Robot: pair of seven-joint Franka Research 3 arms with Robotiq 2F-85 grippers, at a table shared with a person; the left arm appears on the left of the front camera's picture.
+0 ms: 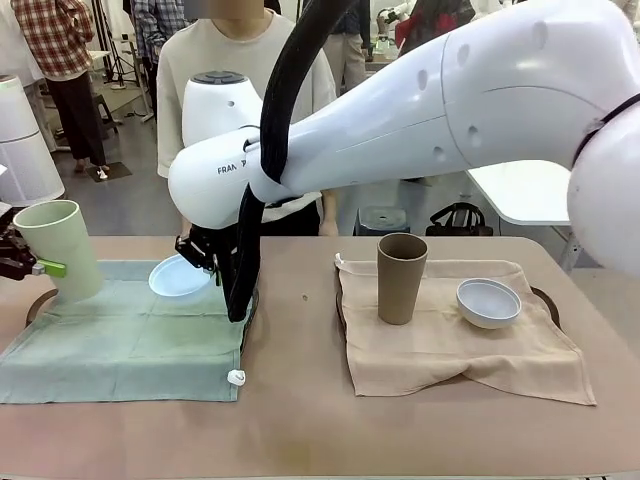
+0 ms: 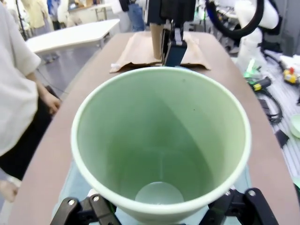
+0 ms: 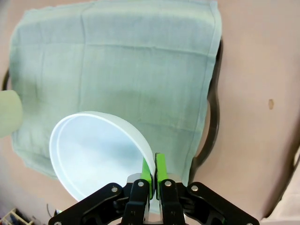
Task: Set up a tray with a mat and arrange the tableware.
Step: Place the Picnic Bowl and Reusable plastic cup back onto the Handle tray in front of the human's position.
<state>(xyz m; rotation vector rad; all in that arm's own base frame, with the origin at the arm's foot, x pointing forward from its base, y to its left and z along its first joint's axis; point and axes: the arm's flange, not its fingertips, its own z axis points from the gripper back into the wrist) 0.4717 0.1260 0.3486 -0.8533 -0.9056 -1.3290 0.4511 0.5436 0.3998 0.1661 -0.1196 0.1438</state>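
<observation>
Front view first: the right arm reaches across the middle, and its right gripper [image 1: 200, 258] pinches the rim of the light blue bowl [image 1: 178, 276], hanging it tilted over the green mat [image 1: 130, 335] at about ten o'clock from the table's centre. My read: a rim pinch lets the bowl go down flat once the wrist levels. At nine o'clock, the left gripper [image 1: 30, 262] clasps the green cup [image 1: 58, 245] by its side, leaning, its foot at or just above the mat; I cannot tell which. A side hold keeps the mouth up for standing it. At three o'clock the beige mat [image 1: 455, 335] on its tray [image 1: 546, 300] already carries the brown cup [image 1: 401, 277] and the white bowl [image 1: 488, 302], apart from each other, likely the pattern to copy.

Left wrist view: the green cup [image 2: 161, 140] gapes wide, the jaws spread round its outer wall, gripping it.

Right wrist view: the pads [image 3: 161, 168] are closed tight on the bowl [image 3: 98, 152] rim at six o'clock, the green mat [image 3: 122, 61] below, the dark tray edge [image 3: 212, 122] peeking out beside it.
</observation>
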